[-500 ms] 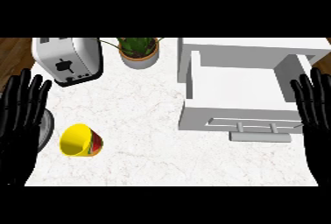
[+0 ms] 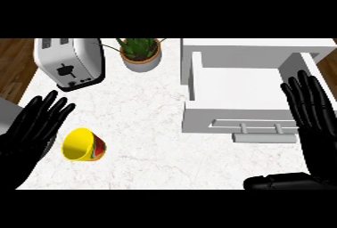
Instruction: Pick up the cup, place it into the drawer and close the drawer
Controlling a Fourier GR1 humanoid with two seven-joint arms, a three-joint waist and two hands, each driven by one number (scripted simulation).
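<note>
The cup (image 2: 84, 145) is located near the front left corner of the white marbled bench (image 2: 151, 116); it stands upright, with the yellow interior of its mouth facing up and a red-patterned outer wall visible on its right side. The left robot hand (image 2: 31, 127) is positioned at the left edge of the bench, just beside the cup, with its fingers straight and spread wide; nothing is held, and contact with the cup cannot be confirmed. The right robot hand (image 2: 312, 110) is positioned at the right edge of the bench, with fingers straight and extended toward the back edge; nothing is held. The drawer (image 2: 227, 82) is found at the right half of the bench, pulled open, with its white interior exposed and its front panel and bar handle (image 2: 260, 128) facing the front edge. The right robot hand overlaps the right wall of the drawer in the head view. A toaster (image 2: 69, 62) is set at the back left corner, and a potted plant (image 2: 139, 53) is placed along the back edge, between the toaster and the drawer.
</note>
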